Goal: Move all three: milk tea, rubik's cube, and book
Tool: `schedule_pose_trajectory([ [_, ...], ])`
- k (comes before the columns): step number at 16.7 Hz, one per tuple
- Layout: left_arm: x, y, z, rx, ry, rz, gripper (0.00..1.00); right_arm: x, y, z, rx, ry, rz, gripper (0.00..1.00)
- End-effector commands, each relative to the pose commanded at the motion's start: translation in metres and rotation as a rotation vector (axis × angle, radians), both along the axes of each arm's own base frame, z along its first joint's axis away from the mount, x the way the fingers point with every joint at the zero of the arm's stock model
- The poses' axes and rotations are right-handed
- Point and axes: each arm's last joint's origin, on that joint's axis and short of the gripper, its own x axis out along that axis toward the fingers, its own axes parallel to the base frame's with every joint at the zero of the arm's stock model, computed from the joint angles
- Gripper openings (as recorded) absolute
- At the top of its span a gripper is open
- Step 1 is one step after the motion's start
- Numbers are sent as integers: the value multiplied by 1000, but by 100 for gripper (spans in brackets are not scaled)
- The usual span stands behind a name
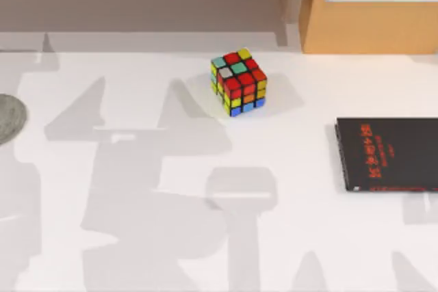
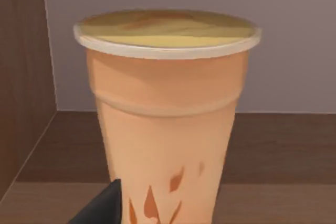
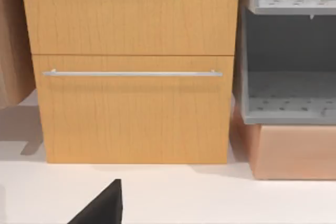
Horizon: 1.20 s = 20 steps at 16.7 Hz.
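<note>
The milk tea [image 2: 167, 129], a tall tan-orange cup with a flat lid, stands upright and very close in the left wrist view, inside a brown wooden compartment. A black part of my left gripper [image 2: 102, 208] shows beside the cup's lower side. The rubik's cube [image 1: 238, 81] sits on the white table toward the back, near the middle. The book is at the table's right edge. A black part of my right gripper [image 3: 102, 205] shows above the table, facing a wooden drawer front.
A thin black book with red lettering [image 1: 388, 154] lies at the table's right edge. A flat grey disc [image 1: 9, 117] lies at the left edge. A wooden cabinet with a drawer handle [image 3: 131, 73] and a grey shelf unit [image 3: 289, 93] stand at the back right.
</note>
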Motion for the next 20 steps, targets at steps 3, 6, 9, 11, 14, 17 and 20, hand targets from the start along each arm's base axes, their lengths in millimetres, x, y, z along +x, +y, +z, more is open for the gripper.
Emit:
schedule_pose_trajectory([
  [3,30,20,-23,0,2,-1,100,0,0,0,0,0,0,100],
  [6,43,29,-34,2,-1,-2,100,0,0,0,0,0,0,100],
  [9,43,30,-35,2,-1,-2,100,0,0,0,0,0,0,100],
  [11,43,27,-36,0,3,-5,100,0,0,0,0,0,0,100],
  [14,52,29,-35,1,1,-3,100,0,0,0,0,0,0,100],
  [17,75,30,-35,2,-1,-2,100,0,0,0,0,0,0,100],
  [20,101,30,-35,2,-2,-2,100,0,0,0,0,0,0,100],
])
